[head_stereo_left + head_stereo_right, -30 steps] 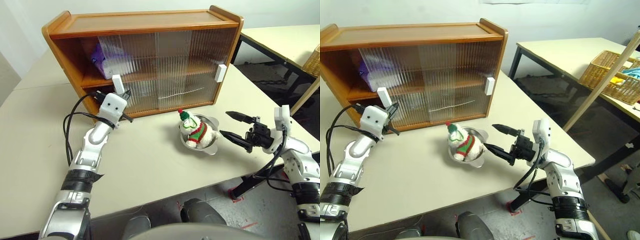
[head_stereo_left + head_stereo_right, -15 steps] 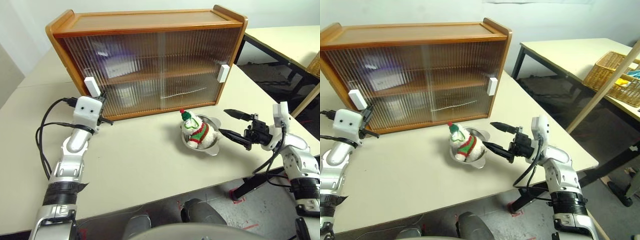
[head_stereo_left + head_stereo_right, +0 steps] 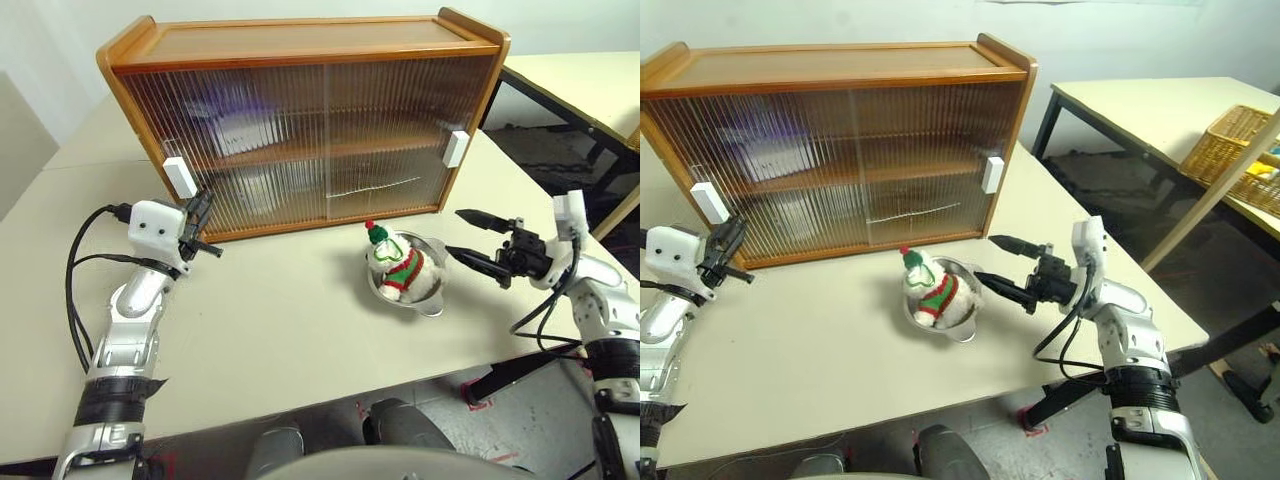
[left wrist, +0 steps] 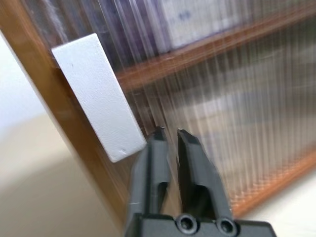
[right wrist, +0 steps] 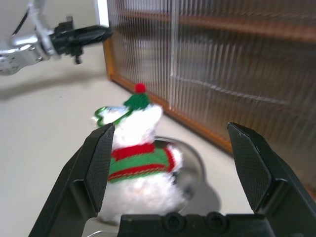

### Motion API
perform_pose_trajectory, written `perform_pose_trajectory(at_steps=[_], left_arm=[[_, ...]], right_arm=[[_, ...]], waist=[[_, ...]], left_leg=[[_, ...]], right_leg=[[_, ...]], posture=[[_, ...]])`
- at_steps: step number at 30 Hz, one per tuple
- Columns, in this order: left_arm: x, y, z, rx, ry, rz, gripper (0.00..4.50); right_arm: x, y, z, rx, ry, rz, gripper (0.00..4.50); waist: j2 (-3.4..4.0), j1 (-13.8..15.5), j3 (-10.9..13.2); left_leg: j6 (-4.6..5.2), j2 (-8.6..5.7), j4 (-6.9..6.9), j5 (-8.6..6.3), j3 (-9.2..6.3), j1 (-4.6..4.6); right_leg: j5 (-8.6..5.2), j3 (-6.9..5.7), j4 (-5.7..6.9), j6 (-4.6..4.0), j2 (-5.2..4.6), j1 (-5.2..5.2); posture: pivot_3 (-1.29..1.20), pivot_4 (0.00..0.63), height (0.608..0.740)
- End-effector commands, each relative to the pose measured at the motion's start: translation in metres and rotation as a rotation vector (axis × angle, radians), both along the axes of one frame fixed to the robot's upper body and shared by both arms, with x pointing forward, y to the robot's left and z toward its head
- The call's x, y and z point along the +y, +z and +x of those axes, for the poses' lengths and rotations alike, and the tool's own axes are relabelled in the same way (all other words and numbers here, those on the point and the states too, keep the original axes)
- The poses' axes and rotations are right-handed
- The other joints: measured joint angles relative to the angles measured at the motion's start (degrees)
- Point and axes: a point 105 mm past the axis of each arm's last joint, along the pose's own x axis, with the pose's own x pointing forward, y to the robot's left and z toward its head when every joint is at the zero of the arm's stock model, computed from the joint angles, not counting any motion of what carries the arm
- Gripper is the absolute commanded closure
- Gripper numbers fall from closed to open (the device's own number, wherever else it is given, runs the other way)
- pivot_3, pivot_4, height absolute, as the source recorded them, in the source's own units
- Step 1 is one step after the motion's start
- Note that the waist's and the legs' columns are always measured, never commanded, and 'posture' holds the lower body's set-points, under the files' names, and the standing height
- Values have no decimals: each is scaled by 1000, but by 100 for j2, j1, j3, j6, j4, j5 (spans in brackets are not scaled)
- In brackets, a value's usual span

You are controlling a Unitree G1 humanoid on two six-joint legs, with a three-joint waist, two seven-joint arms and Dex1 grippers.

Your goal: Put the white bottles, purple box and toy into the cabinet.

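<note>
Door now slid shut, left hand barely parted by cabinet edge; right hand spread beside toy

The brown cabinet stands with both ribbed doors shut. The toy, in striped sweater, lies in a metal bowl before it

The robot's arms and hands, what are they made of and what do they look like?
Both arms are silvery-grey metal segments with black bands near the elbow and loose black cables looping alongside. Each wrist carries a white boxy block. The left hand and right hand each have two slim black fingers tapering to points, fixed with small screws at the base.
</note>
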Motion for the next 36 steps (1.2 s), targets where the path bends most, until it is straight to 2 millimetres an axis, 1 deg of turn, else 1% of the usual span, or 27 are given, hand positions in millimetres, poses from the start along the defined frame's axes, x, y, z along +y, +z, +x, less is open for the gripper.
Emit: perform_pose_trajectory(at_steps=[1, 3, 4, 7, 8, 10, 11, 12, 15, 17, 19, 21, 24, 26, 29, 36], left_arm=[[-6, -3, -11, 39, -110, -70, 2529], [-4, -4, -20, 63, -159, -129, 1790], [-3, -4, -22, 68, -173, -146, 1484], [-1, -1, -37, 97, -273, -197, 361], [-1, -1, -44, 114, -317, -203, 8], [-1, -1, -52, 132, -367, -197, 0], [-1, -1, -58, 146, -403, -192, 0], [-1, -1, -62, 156, -422, -190, 0], [-3, 1, -71, 174, -484, -205, 0], [-7, 0, -77, 198, -531, -199, 0], [-13, -2, -86, 237, -602, -214, 0], [-15, -2, -88, 249, -628, -225, 0], [-27, 16, -89, 180, -678, -296, 0], [-33, 21, -89, 156, -693, -327, 0], [-37, 16, -88, 171, -698, -343, 0], [-41, 16, -87, 170, -700, -333, 0]], right_arm=[[-21, 16, 9, -42, -77, 30, 0], [-34, 20, 15, -42, -141, 38, 0], [-37, 20, 17, -39, -158, 36, 0], [-49, 16, 28, -50, -264, -9, 656], [-53, 16, 33, -54, -305, -12, 1011], [-57, 17, 39, -59, -355, -8, 1803], [-60, 18, 43, -62, -383, -9, 2113], [-63, 19, 46, -65, -405, -10, 2589], [-70, 22, 54, -67, -471, -7, 3830], [-72, 26, 60, -75, -500, -4, 4468], [-70, 33, 68, -88, -536, 7, 4468], [-68, 37, 71, -91, -549, 18, 4468], [-54, 39, 77, -86, -528, 23, 4468], [-42, 40, 78, -92, -506, 47, 4468], [-32, 42, 81, -91, -487, 62, 4468], [-22, 45, 88, -96, -484, 52, 4468]], waist=[[4, 98, -3], [6, 175, -4], [6, 201, -4], [8, 271, -5], [12, 282, -7], [25, 284, -11], [30, 286, -12], [36, 284, -14], [46, 283, -19], [48, 280, -19], [55, 271, -20], [62, 256, -23], [62, 250, -24], [66, 240, -24], [75, 231, -24], [79, 242, -23]], left_leg=[[0, 0, 0, 0, 0, -3], [3, 2, 1, -2, 0, -6], [3, 4, 1, -2, 0, -6], [9, 17, 0, -7, -1, -12], [9, 23, 1, -10, -1, -13], [10, 32, 0, -18, -2, -13], [10, 34, 0, -19, -1, -15], [12, 36, -1, -19, -2, -15], [15, 42, -2, -21, -2, -15], [15, 44, -1, -22, -3, -16], [17, 45, -2, -22, -4, -17], [17, 47, -2, -23, -4, -21], [18, 50, -1, -23, -7, -32], [18, 49, -1, -23, -7, -37], [18, 49, -1, -23, -5, -37], [19, 51, -1, -23, -8, -38]], right_leg=[[-3, 0, 0, 1, -2, -1], [-6, -1, 1, 1, -3, -2], [-6, -1, 1, 0, -3, -3], [-8, -10, 2, -3, -3, -4], [-7, -14, 2, -3, -3, -3], [-4, -15, 5, -9, -2, -8], [-3, -17, 6, -10, -2, -11], [-3, -18, 8, -10, -2, -12], [0, -20, 10, -15, -1, -14], [0, -22, 10, -15, -1, -14], [2, -22, 10, -15, -2, -16], [2, -21, 10, -15, -2, -21], [2, -25, 9, -15, -1, -29], [3, -25, 9, -13, -1, -35], [4, -25, 9, -12, 0, -37], [4, -24, 8, -10, -1, -38]], posture=[[-72, 0, 740], [-82, 0, 740], [-80, 0, 740], [-73, 0, 740], [-73, 0, 740], [-75, 0, 740], [-74, 0, 740], [-74, 0, 740], [-73, 0, 740], [-76, 0, 740], [-78, 0, 740], [-82, 0, 740], [-82, 2, 740], [-82, 4, 740], [-76, 4, 740], [-66, 1, 740]])
